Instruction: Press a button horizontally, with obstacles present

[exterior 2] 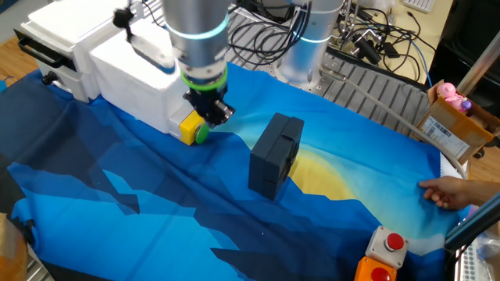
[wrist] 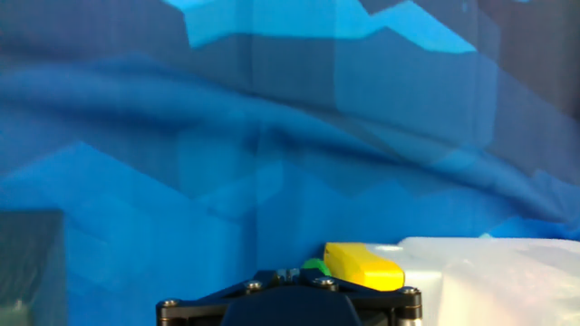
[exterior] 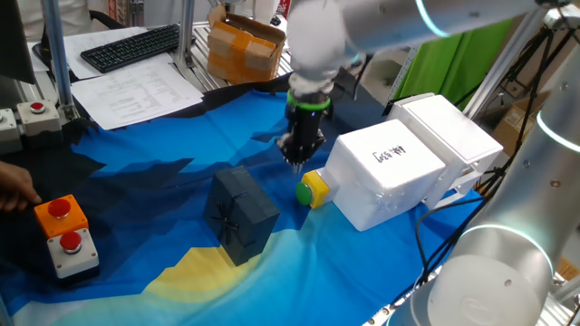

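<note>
The button has a yellow housing (exterior: 319, 189) and a green cap (exterior: 303, 193) that faces sideways, away from the white box (exterior: 399, 167) it rests against. The dark navy box (exterior: 240, 214) stands a short way in front of the cap. My gripper (exterior: 297, 165) points down, just above and beside the cap, on its open side. The hand view shows the fingertips (wrist: 287, 273) touching each other, with the green cap (wrist: 314, 265) and yellow housing (wrist: 364, 265) just to their right. In the other fixed view my gripper (exterior 2: 216, 119) hangs over the button (exterior 2: 191, 127), between the white box (exterior 2: 117, 58) and the dark box (exterior 2: 275, 154).
Two red buttons on orange and grey housings (exterior: 63, 231) sit at the table's near left, and another (exterior: 36, 111) at the far left. A person's hand (exterior 2: 447, 192) rests at the cloth's edge. A blue cloth (exterior: 163, 172) covers the table. A cardboard box (exterior: 243, 45) stands behind.
</note>
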Motion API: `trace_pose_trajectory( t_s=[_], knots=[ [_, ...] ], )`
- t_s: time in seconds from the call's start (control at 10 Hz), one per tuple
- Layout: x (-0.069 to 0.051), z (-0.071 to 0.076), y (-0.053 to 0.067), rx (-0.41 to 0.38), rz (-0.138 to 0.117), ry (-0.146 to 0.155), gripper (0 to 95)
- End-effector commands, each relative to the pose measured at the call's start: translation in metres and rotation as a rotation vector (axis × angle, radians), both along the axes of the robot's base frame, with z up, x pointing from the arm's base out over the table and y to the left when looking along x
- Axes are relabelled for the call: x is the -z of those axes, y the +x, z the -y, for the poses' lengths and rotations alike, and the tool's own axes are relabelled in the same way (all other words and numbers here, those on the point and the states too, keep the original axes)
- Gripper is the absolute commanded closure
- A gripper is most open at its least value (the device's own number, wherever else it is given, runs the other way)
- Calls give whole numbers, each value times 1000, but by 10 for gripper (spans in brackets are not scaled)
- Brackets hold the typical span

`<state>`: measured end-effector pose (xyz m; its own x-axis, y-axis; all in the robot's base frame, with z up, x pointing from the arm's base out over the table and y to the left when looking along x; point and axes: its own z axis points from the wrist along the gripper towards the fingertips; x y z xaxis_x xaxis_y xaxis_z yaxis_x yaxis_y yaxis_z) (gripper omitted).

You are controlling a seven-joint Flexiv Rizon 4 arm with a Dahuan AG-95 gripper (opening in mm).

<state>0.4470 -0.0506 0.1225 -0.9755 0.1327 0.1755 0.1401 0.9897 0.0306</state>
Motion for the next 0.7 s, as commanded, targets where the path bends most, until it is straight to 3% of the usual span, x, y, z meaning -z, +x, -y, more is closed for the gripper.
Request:
trace_pose_trajectory(
  t_s=[0.1,0.3,0.7],
  knots=[
    [-26,-15,-12,67,-14,39,950],
    [-34,-20,-14,93,-16,34,950],
    [-42,-28,-20,131,-49,21,950]
  ],
)
